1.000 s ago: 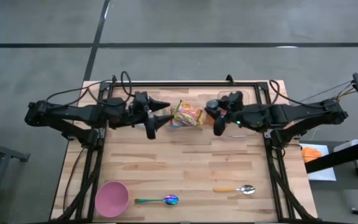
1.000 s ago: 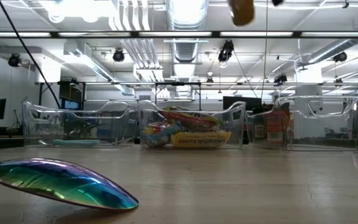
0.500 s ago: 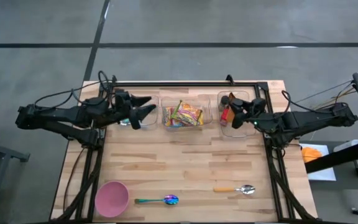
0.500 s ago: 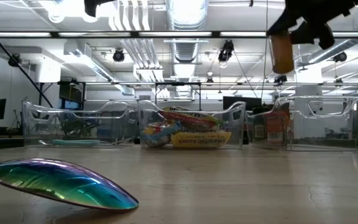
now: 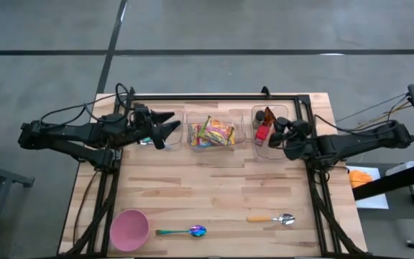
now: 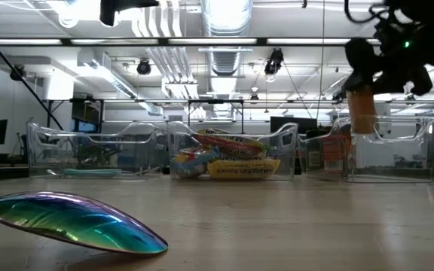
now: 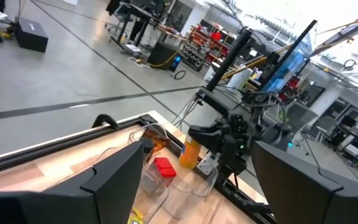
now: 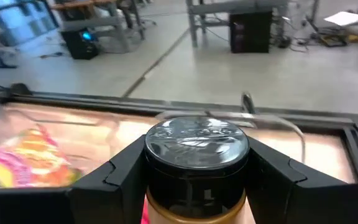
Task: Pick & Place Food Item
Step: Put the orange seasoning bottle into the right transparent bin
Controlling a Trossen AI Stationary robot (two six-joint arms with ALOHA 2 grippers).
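A wooden table (image 5: 214, 191) carries a row of three clear bins along its far edge, and both dark arms reach in over that row from opposite sides. The left arm stretches in from the table's left side, its left gripper (image 5: 165, 124) hanging over the left bin (image 5: 177, 115) with the fingers spread wide and nothing between them. The right arm comes in from the right side, and the right gripper (image 5: 282, 130) is clamped around a small jar (image 6: 362, 110) with an amber body and a dark lid, held upright in the air above the right bin (image 5: 282, 109); the right wrist view shows the lid squarely between the two fingers. That bin also holds a red item (image 5: 262, 132) and a dark brown one just beside it. The middle bin (image 5: 239, 129) is filled with colourful snack packets (image 5: 214, 132). Along the table's near edge sit a pink bowl (image 5: 129, 229) at the left, a spoon with a rainbow sheen (image 5: 185, 232) just beside it, and a silver spoon with a wooden handle (image 5: 272, 219) well apart toward the right.
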